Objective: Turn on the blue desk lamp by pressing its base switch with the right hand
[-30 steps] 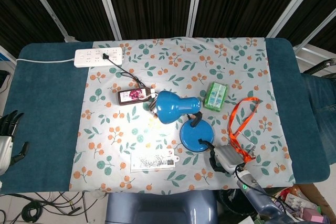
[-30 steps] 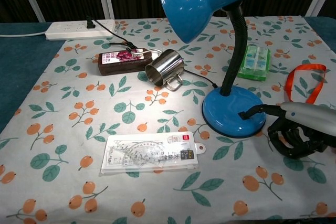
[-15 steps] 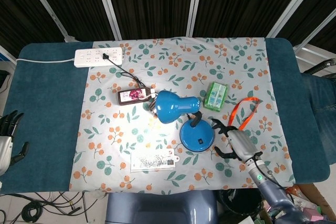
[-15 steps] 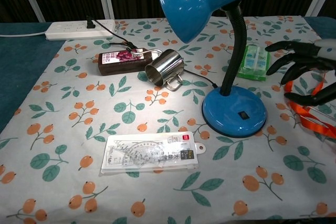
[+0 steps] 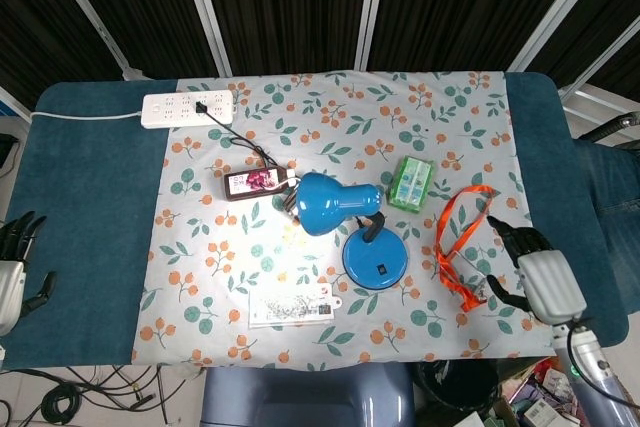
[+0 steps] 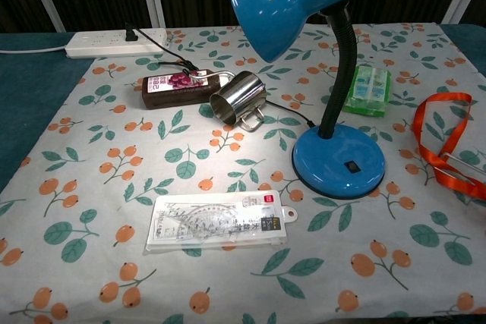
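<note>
Lamp (image 5: 340,205) appears lit, press looks done
Your right hand (image 5: 535,275) sits apart from the base (image 6: 339,162), fingers spread, holding nothing; park it

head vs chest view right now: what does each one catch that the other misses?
Head view only: the right hand, fingers apart and holding nothing, near the table's right edge beside the orange lanyard, clear of the blue desk lamp; the left hand at the far left edge; the dark curtains behind.

Chest view only: the steel mug lying on its side, clearly seen; the head view leaves it mostly hidden under the lamp shade. Neither hand appears.

Both: lamp with its base switch, power strip, dark snack box, green packet, ruler pack, lanyard.
</note>
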Controlling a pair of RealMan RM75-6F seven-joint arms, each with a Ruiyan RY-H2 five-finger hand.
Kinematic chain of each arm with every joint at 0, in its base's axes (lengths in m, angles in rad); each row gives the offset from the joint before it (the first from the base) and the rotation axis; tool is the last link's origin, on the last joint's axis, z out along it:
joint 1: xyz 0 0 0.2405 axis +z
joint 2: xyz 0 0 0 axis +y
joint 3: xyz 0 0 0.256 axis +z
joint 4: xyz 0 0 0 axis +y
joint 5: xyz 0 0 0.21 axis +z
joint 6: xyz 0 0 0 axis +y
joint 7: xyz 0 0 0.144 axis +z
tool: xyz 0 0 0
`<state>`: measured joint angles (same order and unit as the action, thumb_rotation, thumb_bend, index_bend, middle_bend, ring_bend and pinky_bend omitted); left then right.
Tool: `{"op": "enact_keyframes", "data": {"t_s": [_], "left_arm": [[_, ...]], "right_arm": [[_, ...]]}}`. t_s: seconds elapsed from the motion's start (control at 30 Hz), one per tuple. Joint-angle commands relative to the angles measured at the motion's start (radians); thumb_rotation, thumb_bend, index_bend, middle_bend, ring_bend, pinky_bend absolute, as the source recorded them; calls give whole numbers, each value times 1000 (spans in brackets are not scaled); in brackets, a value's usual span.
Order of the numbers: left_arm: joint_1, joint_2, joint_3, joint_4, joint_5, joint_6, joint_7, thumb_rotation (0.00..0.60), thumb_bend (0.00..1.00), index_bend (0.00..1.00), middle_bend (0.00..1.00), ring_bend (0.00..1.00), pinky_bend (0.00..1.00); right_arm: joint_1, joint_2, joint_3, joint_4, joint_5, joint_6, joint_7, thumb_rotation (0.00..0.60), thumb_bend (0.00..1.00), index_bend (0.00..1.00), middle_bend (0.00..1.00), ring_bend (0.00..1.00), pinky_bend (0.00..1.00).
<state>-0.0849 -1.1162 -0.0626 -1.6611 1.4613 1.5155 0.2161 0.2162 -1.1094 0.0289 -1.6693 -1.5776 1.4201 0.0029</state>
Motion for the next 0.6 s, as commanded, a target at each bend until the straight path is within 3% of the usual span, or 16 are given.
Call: {"op": "enact_keyframes", "data": {"t_s": [0.03,0.23,0.6], "left_arm": [[0,-1,0,0,0,0,2,600,371,70,43,67,0],[0,0,-1,2,-1,2,1,600,371,70,42,67,0],[0,7,3,-3,-4,-9,-3,600,371,69,43,67,0]], "right_arm": [[-53,-21,-41,52,-14,36,-56,600,261,0,126,197,160],[-107,-71,-57,115,-7,89,-58,600,238,0,113,193,160],[-126,-110,-28,179,-20,149,-57,600,233,0,105,185,160]]}}
